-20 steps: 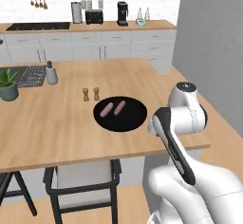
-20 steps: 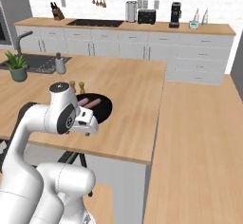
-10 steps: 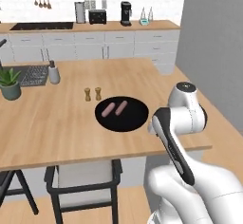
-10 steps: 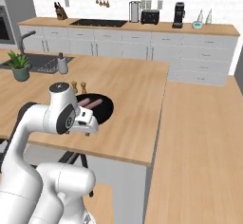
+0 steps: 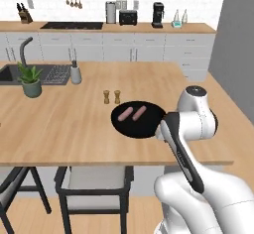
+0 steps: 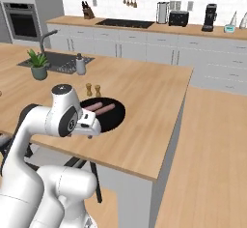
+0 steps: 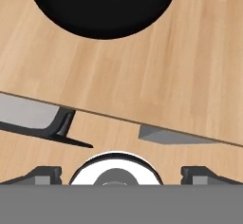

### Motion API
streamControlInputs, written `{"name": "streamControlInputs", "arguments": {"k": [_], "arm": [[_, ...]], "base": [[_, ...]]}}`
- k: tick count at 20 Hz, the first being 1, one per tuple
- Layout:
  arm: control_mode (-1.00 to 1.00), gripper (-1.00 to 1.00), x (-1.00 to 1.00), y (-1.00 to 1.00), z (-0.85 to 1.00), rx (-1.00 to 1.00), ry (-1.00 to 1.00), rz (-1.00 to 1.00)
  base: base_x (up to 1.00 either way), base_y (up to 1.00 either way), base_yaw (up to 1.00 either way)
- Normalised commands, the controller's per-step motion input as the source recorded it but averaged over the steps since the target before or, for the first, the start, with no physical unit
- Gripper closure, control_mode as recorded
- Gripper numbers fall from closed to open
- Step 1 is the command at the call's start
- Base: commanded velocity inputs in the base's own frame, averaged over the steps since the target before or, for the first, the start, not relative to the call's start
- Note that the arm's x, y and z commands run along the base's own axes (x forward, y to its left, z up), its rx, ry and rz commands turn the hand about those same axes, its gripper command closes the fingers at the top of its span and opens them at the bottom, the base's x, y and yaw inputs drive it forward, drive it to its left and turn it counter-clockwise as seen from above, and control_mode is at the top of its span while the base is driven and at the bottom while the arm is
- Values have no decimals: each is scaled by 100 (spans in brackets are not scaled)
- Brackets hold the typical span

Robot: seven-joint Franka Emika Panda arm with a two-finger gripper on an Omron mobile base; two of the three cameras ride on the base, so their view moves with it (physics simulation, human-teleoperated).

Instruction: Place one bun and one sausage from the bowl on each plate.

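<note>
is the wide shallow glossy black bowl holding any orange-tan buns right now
No, the wide shallow glossy black bowl holds just two pinkish-brown sausages lying side by side in the left base view.

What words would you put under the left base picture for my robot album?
White robot arm beside a black bowl holding two sausages on a wooden kitchen counter.
</note>
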Motion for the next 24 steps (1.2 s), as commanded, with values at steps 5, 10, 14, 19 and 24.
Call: {"name": "streamControlInputs", "arguments": {"k": [5,10,14,19,24], "arm": [[100,-100,0,0,0,0,0,0],[-100,-100,3,0,0,0,0,0],[-100,-100,23,0,3,-3,0,1],[-100,-100,96,0,64,2,1,-30],[-100,-100,100,0,34,22,3,-27]], "base": [[56,18,14],[21,2,15],[0,0,0],[0,0,0],[0,0,0]]}}
